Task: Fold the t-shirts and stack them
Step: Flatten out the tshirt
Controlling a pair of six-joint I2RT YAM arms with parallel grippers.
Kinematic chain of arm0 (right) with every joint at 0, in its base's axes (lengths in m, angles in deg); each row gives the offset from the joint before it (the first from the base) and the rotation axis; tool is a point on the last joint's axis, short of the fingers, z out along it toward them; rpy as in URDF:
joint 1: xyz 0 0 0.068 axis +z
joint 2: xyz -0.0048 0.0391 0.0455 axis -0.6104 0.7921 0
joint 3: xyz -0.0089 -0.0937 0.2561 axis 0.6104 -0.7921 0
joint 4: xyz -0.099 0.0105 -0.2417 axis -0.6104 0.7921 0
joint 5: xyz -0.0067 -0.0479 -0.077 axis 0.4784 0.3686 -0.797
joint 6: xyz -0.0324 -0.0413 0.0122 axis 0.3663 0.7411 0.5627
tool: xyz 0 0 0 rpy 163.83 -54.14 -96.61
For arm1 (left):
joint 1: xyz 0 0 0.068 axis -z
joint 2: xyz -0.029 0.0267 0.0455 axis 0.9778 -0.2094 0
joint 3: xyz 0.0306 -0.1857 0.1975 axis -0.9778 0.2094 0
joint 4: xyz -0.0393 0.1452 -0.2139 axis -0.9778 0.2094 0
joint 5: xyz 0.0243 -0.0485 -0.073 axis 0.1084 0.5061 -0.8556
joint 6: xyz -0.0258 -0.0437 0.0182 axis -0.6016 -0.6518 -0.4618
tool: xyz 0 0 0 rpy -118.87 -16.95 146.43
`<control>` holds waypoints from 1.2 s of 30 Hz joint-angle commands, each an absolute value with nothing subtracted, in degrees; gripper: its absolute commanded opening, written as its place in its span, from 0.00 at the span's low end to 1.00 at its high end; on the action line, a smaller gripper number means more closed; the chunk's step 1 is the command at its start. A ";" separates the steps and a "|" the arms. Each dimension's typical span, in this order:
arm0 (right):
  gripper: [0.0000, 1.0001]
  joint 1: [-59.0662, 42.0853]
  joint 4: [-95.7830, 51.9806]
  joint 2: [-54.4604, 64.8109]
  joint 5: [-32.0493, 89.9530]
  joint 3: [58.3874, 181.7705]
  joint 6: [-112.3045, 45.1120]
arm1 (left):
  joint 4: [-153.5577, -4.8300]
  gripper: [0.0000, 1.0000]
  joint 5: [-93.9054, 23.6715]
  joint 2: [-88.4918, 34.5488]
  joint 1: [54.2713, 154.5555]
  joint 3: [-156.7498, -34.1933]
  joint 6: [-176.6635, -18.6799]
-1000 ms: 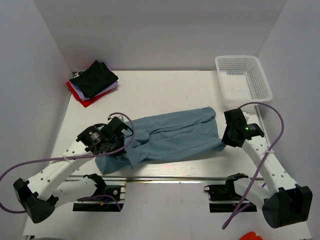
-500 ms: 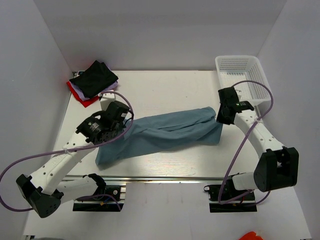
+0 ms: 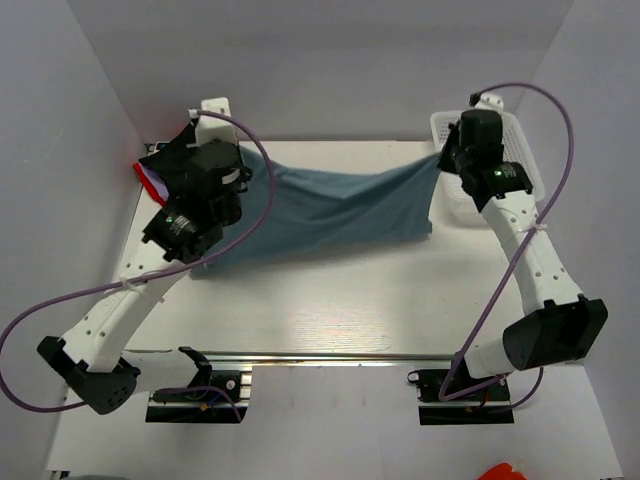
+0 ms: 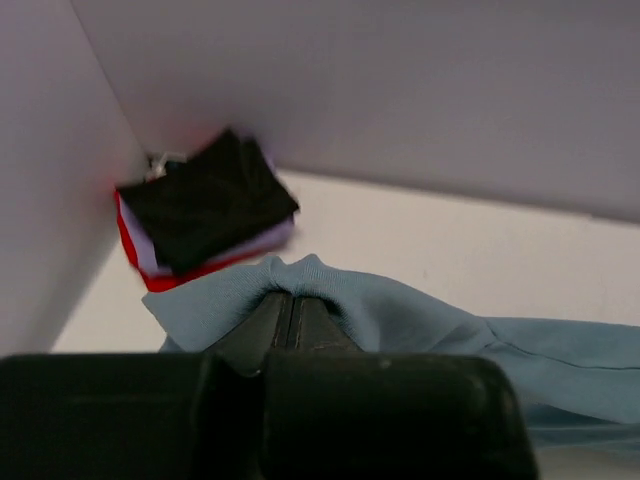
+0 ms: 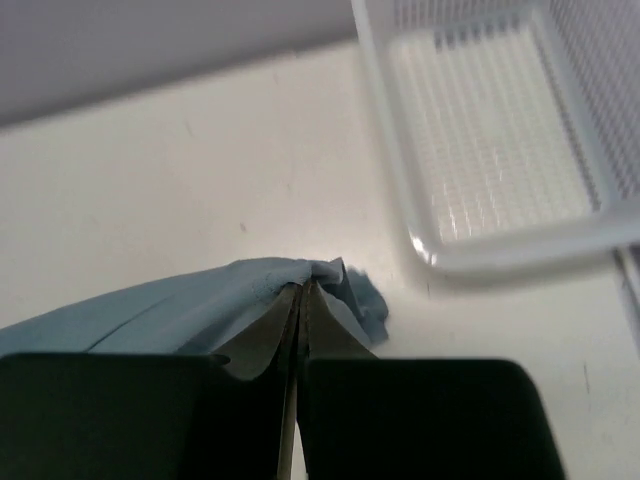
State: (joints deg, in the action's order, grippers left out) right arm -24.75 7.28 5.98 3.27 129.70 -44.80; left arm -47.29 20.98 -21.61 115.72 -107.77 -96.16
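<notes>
The dusty blue t-shirt [image 3: 335,205] hangs stretched between both arms above the back half of the table, sagging in the middle, its lower edge toward the table. My left gripper [image 4: 289,296] is shut on its left end, the cloth [image 4: 400,310] bunched over the fingertips. My right gripper [image 5: 302,287] is shut on its right end [image 5: 190,305], close to the basket. A folded stack with a black t-shirt [image 4: 205,205] on top of light purple and red ones [image 4: 135,255] lies in the back left corner; in the top view my left wrist hides most of it.
The white mesh basket [image 3: 520,145] stands at the back right, its rim [image 5: 500,250] just beyond my right gripper. White walls close in the left, back and right sides. Purple cables loop from both arms.
Both arms have lifted and carried the blue t-shirt from the front of the table toward the back, pulling it out wide between them. Both grips have stayed shut.
</notes>
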 commanded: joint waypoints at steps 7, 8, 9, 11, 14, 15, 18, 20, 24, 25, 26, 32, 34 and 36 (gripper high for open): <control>0.00 -25.14 -2.98 -0.93 4.79 145.42 -32.76 | -64.26 0.00 19.64 -14.76 115.88 -120.84 -73.00; 0.00 -25.14 -3.42 -1.80 4.35 146.56 -32.24 | -64.26 0.00 18.94 -13.45 115.88 -121.73 -72.30; 0.00 -25.14 -4.21 -2.94 3.48 147.01 -30.75 | -64.26 0.00 18.94 -12.92 115.88 -122.44 -71.68; 0.00 -25.05 -5.35 -4.88 2.59 147.63 -28.99 | -64.26 0.00 16.66 -12.04 115.88 -125.16 -69.93; 0.00 -25.05 -9.48 -8.49 2.68 147.54 -27.05 | -62.07 0.00 10.78 -11.42 115.88 -130.78 -68.78; 0.00 -24.87 -10.62 -9.19 2.77 147.80 -24.78 | -60.15 0.00 9.11 -11.42 115.88 -134.10 -68.78; 0.00 -24.87 -11.42 -12.80 2.68 149.03 -23.35 | -54.43 0.00 1.36 -12.20 115.88 -140.37 -68.78; 0.00 -24.96 -11.34 -14.82 2.68 149.74 -22.57 | -51.88 0.00 -3.81 -13.08 115.88 -146.24 -69.48; 0.00 -24.70 -10.81 -20.18 3.90 150.79 -21.25 | -49.58 0.00 -10.76 -11.78 115.36 -150.47 -70.88; 0.00 -24.87 -10.02 -20.88 2.95 151.23 -21.33 | -49.58 0.00 -13.73 -11.25 115.36 -151.00 -70.89; 0.00 -24.79 -9.84 -22.97 2.94 151.41 -20.64 | -49.58 0.00 -14.89 -10.72 115.36 -151.01 -71.76; 0.00 -24.87 -9.66 -27.83 1.19 153.08 -18.26 | -48.17 0.00 -21.66 -10.10 115.36 -154.26 -73.17; 0.00 -24.70 -10.19 -28.27 -0.21 151.94 -17.38 | -48.17 0.00 -22.20 -11.50 115.36 -154.26 -73.17; 0.00 -24.87 -10.72 -27.05 -1.62 150.89 -17.12 | -49.84 0.00 -18.18 -14.22 115.36 -151.29 -70.72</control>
State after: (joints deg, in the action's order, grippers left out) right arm -24.71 -8.61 -29.75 3.88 152.25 -20.04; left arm -47.79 -20.64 -10.09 115.82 -153.27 -72.44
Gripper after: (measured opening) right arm 0.007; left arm 0.009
